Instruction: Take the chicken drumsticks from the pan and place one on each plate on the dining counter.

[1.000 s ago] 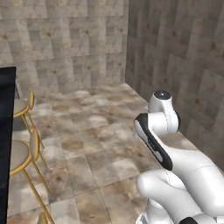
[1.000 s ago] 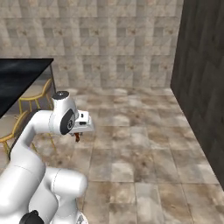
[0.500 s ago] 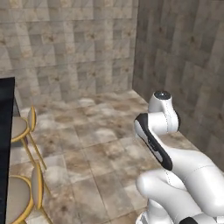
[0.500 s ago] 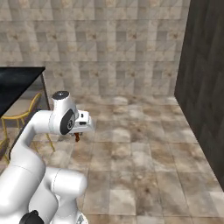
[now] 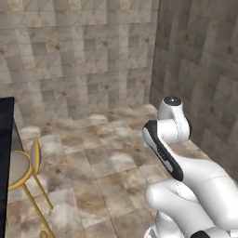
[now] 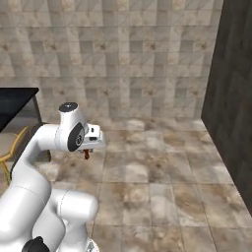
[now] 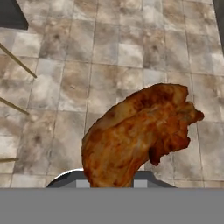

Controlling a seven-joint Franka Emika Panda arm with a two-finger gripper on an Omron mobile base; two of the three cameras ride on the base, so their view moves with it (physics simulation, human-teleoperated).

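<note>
The two-finger gripper (image 6: 86,151) was clamped nearly closed on an orange-brown club-shaped chicken drumstick (image 7: 138,133), hanging over the mottled stone-tile floor (image 7: 131,52). Far off at nine o'clock, the glossy black marble dining counter (image 6: 15,101) edged in.

**Drumstick aloft, counter off to the side**

One chicken drumstick (image 7: 140,131) hangs in the air above the tiled floor (image 7: 122,57), an orange-brown, glossy, club-shaped piece with its ragged thick end away from the hand. From the right base view it is a small dark-red speck (image 6: 87,154) under the wrist. The dining counter (image 6: 15,101), black and glossy, stands well apart from the drumstick, with its edge also visible in the left base view (image 5: 4,153).
</note>
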